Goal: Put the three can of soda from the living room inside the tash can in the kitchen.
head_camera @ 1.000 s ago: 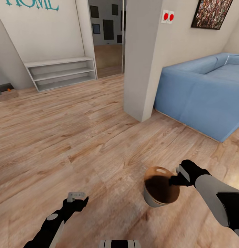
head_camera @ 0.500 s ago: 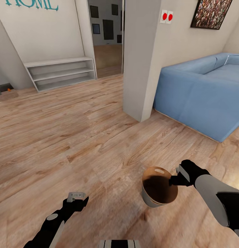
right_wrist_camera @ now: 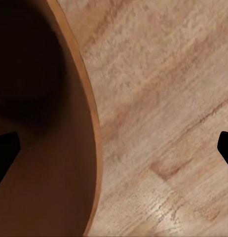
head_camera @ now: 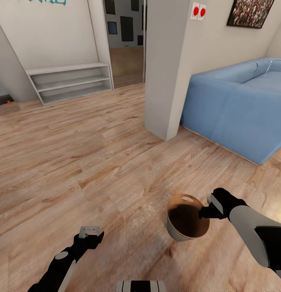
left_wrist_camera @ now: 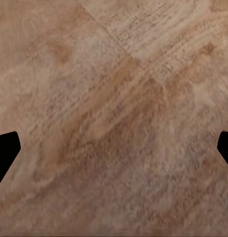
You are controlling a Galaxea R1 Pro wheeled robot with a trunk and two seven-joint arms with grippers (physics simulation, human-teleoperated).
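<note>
One tash can (head_camera: 185,231), brown inside, contents unclear, right claw (head_camera: 204,212) open around rim; left claw (head_camera: 89,232) spread.

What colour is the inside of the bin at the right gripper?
Coppery brown, darkening toward the bottom of the tash can; best seen in the head view.

trash can (head_camera: 188,221): dark inside hides any contents | right hand (head_camera: 206,211): fingertips wide apart around the can's rim, not gripping | blue sofa (head_camera: 237,105): cut off at right edge | teal wall lettering (head_camera: 45,1): cropped at top, unreadable
</note>
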